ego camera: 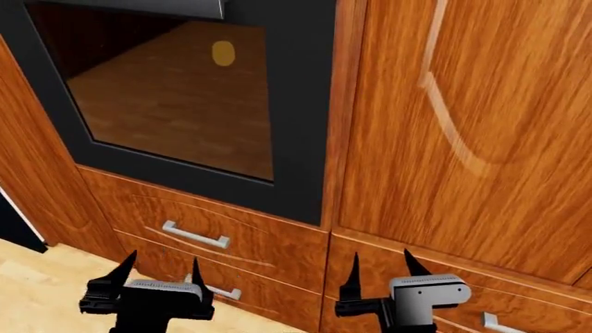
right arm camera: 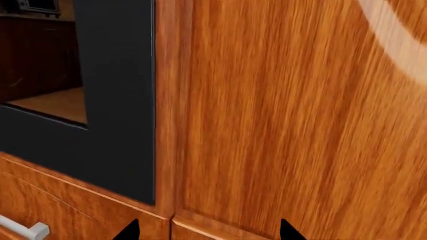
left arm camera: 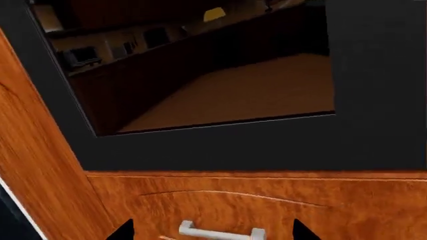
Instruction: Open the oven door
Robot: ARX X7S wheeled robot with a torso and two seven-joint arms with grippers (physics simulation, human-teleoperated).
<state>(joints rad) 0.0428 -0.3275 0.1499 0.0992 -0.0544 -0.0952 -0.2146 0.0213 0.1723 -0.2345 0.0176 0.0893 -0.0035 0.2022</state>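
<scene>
The oven door is a black-framed panel with dark tinted glass, set in the wooden cabinetry at the upper left of the head view. Its grey bar handle runs along the top edge. It looks flush with the cabinet front. My left gripper hangs open below it, in front of the drawers. My right gripper is open too, below the door's right corner. In the left wrist view, the oven door fills the frame beyond the left gripper. From the right wrist, the door frame sits beside the right gripper.
Two wooden drawers lie under the oven, each with a small silver handle. A tall reddish cabinet door stands right of the oven. Another drawer handle shows at lower right. Light wood floor lies at lower left.
</scene>
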